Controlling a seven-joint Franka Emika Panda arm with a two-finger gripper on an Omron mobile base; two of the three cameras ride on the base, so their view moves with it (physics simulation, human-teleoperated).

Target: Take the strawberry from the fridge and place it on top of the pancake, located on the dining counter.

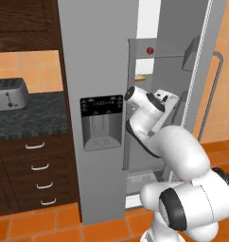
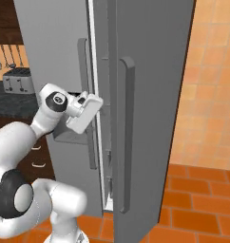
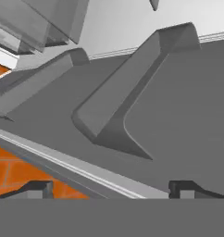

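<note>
The strawberry point(image 1: 149, 50) is a tiny red fruit on an upper glass shelf inside the fridge point(image 1: 100, 71), whose right door point(image 2: 150, 95) stands swung open. My gripper point(image 3: 113, 189) is open, its two dark fingertips point(image 3: 37, 187) wide apart with nothing between them. It faces the grey inner side of the open door and its moulded bins point(image 3: 118, 111). In the left base view my white hand point(image 1: 166, 99) sits at the fridge opening, well below the strawberry's shelf. The pancake and the dining counter are out of view.
A flat tan slab point(image 1: 140, 77) lies on the shelf below the strawberry. A toaster point(image 1: 10, 93) stands on the dark speckled counter point(image 1: 31, 116) left of the fridge, above drawers point(image 1: 38, 165). The open door's long handle point(image 2: 128, 133) is just right of my hand.
</note>
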